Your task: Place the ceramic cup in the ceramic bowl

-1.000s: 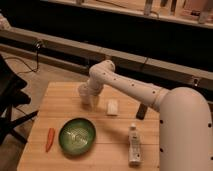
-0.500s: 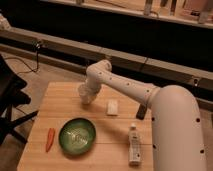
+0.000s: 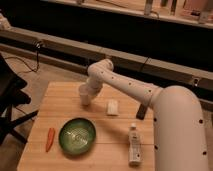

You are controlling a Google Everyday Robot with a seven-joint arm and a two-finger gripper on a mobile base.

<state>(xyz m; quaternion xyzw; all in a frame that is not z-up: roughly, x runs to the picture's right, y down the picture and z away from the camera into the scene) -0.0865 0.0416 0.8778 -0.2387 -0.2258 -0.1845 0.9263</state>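
Note the small white handleless ceramic cup [image 3: 83,98] upright, axis vertical, centre-left, above the round green glazed ceramic bowl [image 3: 77,135]. The gripper [image 3: 86,92] clamps it; the white arm [image 3: 131,88] extends leftward from lower right.

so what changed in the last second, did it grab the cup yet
The pincer, down at the ceramic cup, went from open to shut, apparently closing on the cup. The arm hardly moved. The cup still stands at the same spot on the table; the ceramic bowl, carrot, white block and bottle stayed as they were.
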